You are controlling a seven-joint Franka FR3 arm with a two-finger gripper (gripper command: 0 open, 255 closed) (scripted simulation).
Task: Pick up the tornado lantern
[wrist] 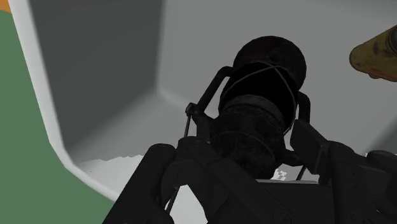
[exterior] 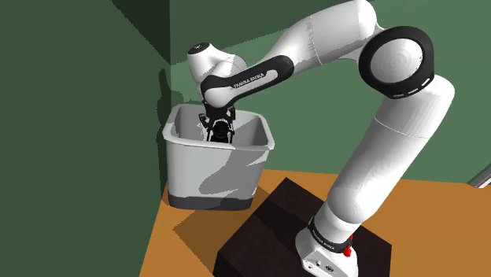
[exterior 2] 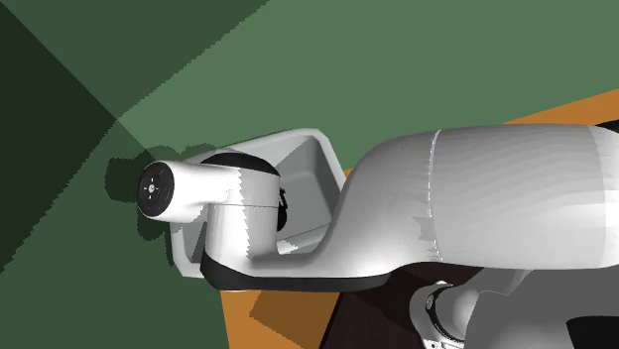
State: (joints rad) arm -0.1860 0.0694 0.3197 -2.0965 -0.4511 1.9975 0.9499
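**Black lantern clasped inside the white bin**

Shoulder view: the white arm (exterior: 370,173) rises from its dark stand (exterior: 267,228) and bends over to the shoulder view's left. Its gripper (exterior: 220,131) reaches down into the open top of a white bin (exterior: 212,169), at about rim height. The bin has a dark base. It stands on an orange-brown surface (exterior: 441,220), in a corner of the green walls (exterior: 79,94). Inside the bin, the black of the gripper and anything it carries cannot be told apart here.

Second exterior view: this camera sits close to the arm, and the arm's broad white links cover the second exterior view's right and middle. Behind the wrist joint shows part of the bin's rim and inner wall, with the green wall beyond. A strip of the orange-brown surface shows below and at the far right.

Wrist view: the tornado lantern (wrist: 261,108) is black, with a rounded end and thin wire bars running along its body. It lies between the two black fingers (wrist: 162,175), with the rounded end pointing away from the hand. The fingers stand apart and press against its sides, so the gripper clasps it. Around it are the bin's pale grey inner walls and floor. A yellowish object (wrist: 376,54) shows partly against the bin's wall, apart from the lantern. Past the bin's rim are patches of green and orange.
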